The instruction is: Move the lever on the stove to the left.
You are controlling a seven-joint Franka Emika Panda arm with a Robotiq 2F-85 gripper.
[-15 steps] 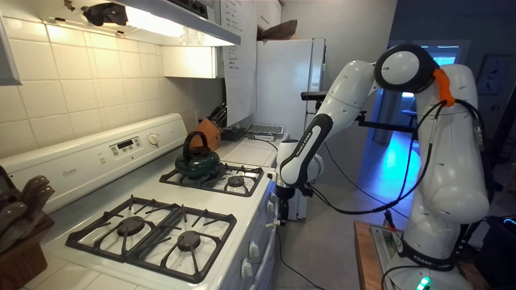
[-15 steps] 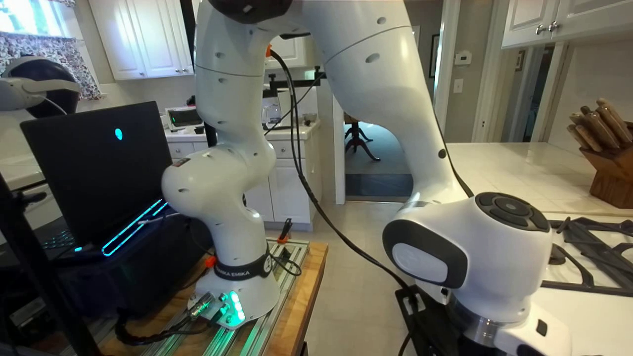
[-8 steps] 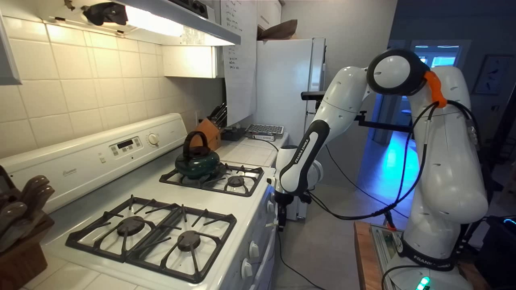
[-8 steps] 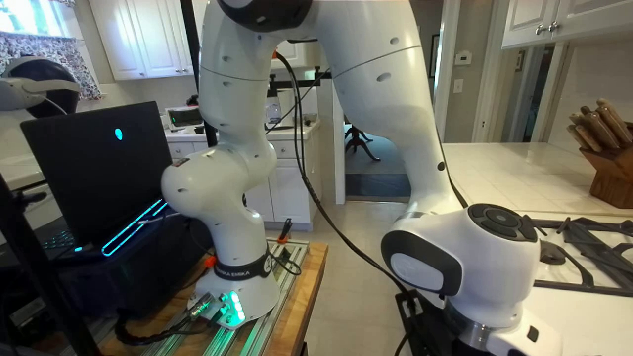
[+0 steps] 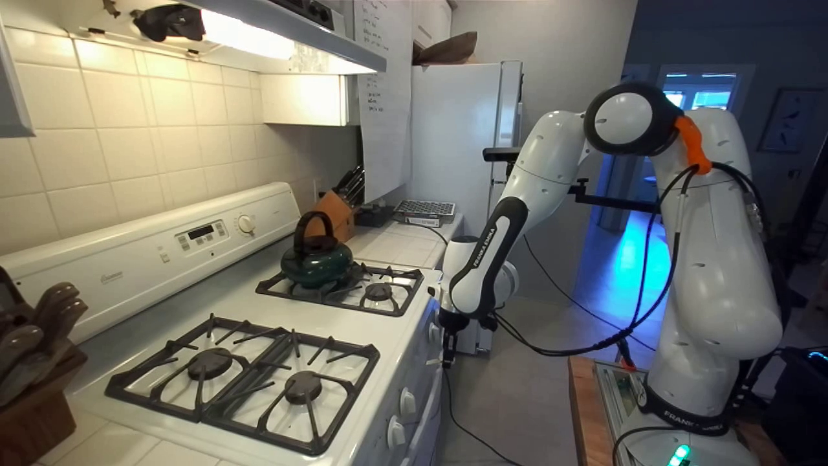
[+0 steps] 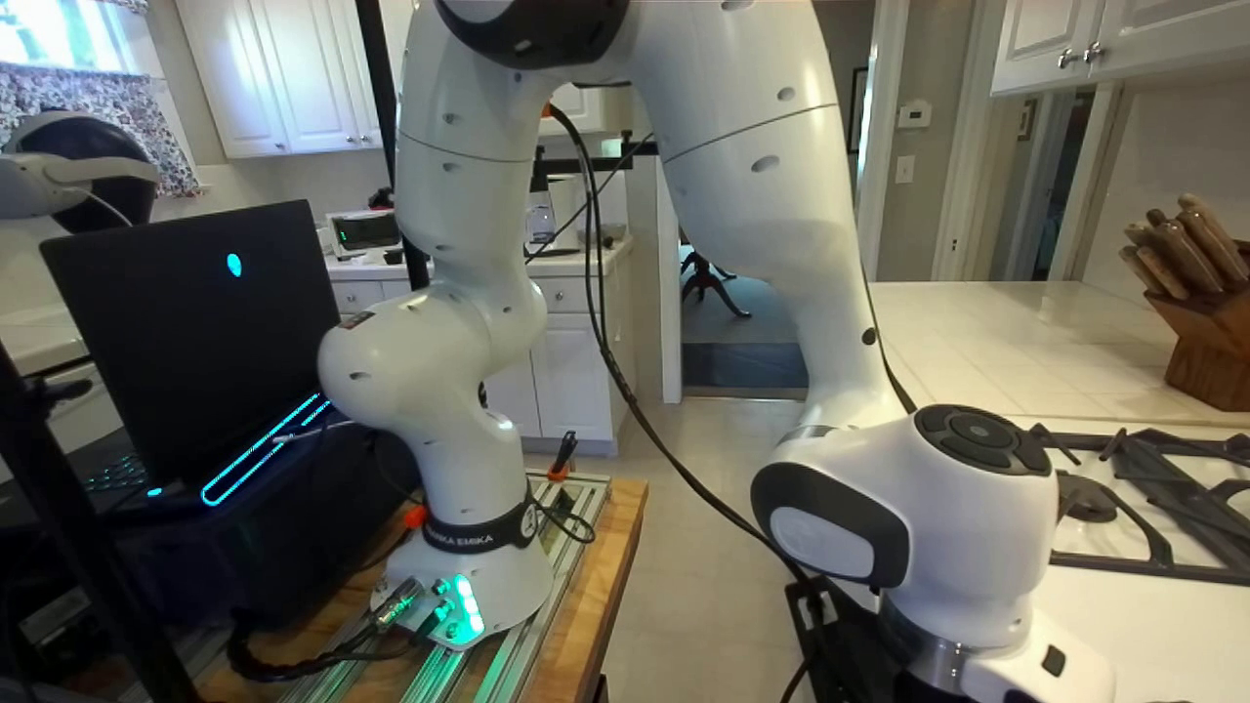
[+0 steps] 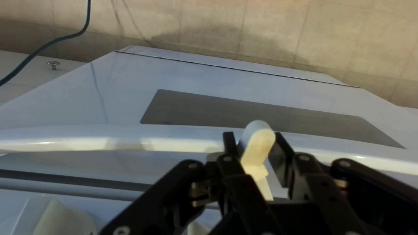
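Observation:
The white stove (image 5: 259, 305) stands along the tiled wall, with black grates over its burners. In the wrist view a cream lever (image 7: 258, 148) sticks out at a slant from the stove's front, near the oven handle. My gripper (image 7: 256, 140) is around this lever: the left finger lies against its side, and the right fingertip meets its rounded end, leaving a small gap lower down. In an exterior view the gripper's dark fingers (image 5: 448, 353) hang at the stove's front and cover only the end of the lever (image 5: 433, 362). The fingers are out of frame in the remaining exterior view.
The long oven handle (image 7: 81, 138) runs just behind the fingers. White knobs (image 5: 407, 401) line the stove's front. A green kettle (image 5: 317, 265) sits on the back grate (image 5: 401, 304). A knife block (image 5: 39, 395) is at the near counter. A cable (image 5: 466, 427) trails across the floor.
The arm's hand has come down a little and drawn slightly towards the stove's front. My gripper's fingers have closed in on the lever.

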